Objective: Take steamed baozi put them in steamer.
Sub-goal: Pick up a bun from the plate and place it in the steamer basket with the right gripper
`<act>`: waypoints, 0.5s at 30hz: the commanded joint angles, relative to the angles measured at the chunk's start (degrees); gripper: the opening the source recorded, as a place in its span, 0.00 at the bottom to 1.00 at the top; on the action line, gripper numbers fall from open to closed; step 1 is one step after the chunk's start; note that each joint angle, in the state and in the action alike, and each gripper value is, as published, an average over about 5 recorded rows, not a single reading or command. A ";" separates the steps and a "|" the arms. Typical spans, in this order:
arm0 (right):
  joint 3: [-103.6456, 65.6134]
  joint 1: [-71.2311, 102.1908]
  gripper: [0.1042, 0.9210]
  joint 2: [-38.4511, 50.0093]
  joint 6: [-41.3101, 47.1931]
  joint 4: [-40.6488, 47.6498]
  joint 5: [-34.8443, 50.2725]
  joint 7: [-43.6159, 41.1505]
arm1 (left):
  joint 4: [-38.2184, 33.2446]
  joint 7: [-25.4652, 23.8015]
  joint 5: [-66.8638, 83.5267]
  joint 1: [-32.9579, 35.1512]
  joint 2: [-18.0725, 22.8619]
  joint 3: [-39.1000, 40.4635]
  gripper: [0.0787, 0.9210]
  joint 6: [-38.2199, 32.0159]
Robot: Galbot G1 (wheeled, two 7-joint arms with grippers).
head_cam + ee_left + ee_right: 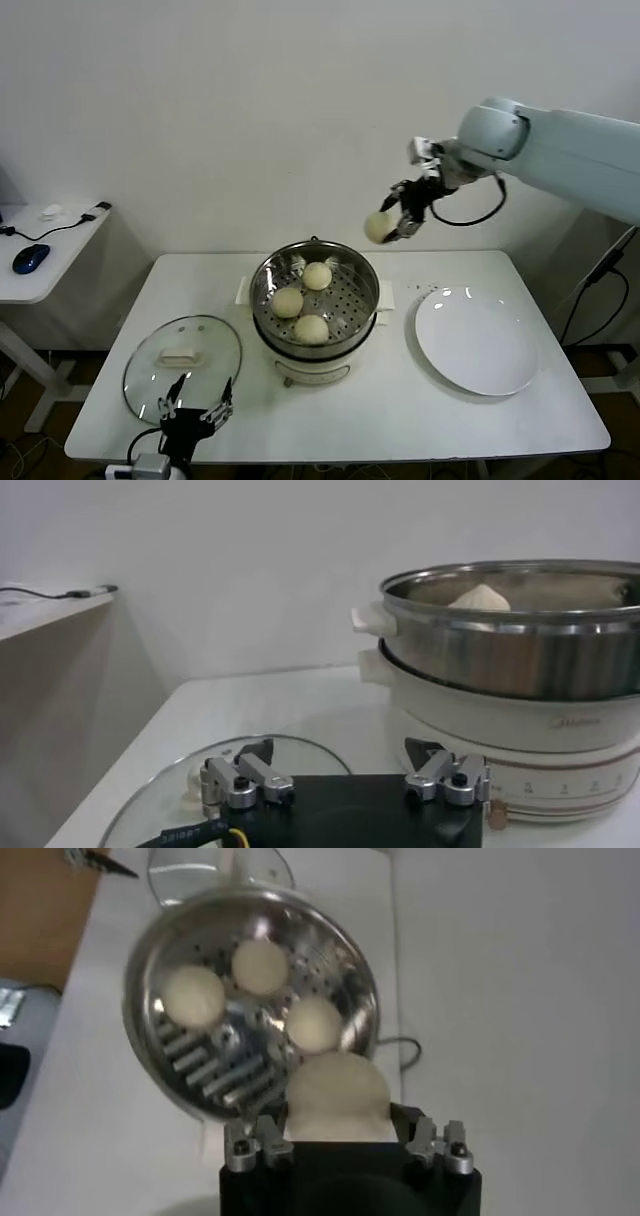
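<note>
head view: 4th baozi held in the air over the steamer's far rim

head view shows 3 steamed baozi (302,301) lying on the perforated floor of the steamer (364,297), which stands mid-table on its white base. the 3 sit apart from one another, 1 toward the back, 1 to the robot's left, 1 at the front. a 4th bun (378,227) is off the table, clamped in the closed right gripper (390,226), up above and just behind the steamer's far right rim. right wrist view looks down past that bun (335,1098) onto the basket (200,1073) with the 3 buns inside.

the flat white plate (476,344) lies bare to the steamer's right. the glass lid (183,357) lies flat on the table (400,410) to its left. the left gripper (194,408), fingers spread open, hangs low at the table's near edge, over the lid's near rim.
</note>
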State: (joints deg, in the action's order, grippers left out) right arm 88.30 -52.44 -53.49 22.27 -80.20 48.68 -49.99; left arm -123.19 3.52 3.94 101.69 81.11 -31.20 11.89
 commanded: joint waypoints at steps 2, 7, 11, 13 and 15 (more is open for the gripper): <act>1.58 6.90 0.71 -7.65 10.82 -6.63 4.41 8.58 | -0.14 -0.02 -0.03 0.00 -0.08 0.08 0.88 0.10; 1.12 14.57 0.71 -7.91 11.50 -2.92 0.53 9.97 | -0.22 0.02 0.26 -0.01 0.11 -0.07 0.88 0.06; 0.17 18.50 0.71 -7.92 11.46 -0.69 -1.69 10.81 | -0.06 0.01 0.29 -0.01 0.09 -0.18 0.88 0.05; -0.50 19.66 0.71 -8.06 11.24 0.70 -2.35 11.05 | 0.00 0.00 0.29 -0.04 0.11 -0.18 0.88 0.07; -1.08 20.23 0.71 -8.27 11.03 1.82 -2.68 11.06 | 0.04 -0.02 0.32 -0.09 0.15 -0.17 0.88 0.10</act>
State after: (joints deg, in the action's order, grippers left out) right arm 88.18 -39.84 -59.84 30.80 -80.90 48.00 -41.62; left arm -122.79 3.50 4.25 101.18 81.26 -31.34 12.07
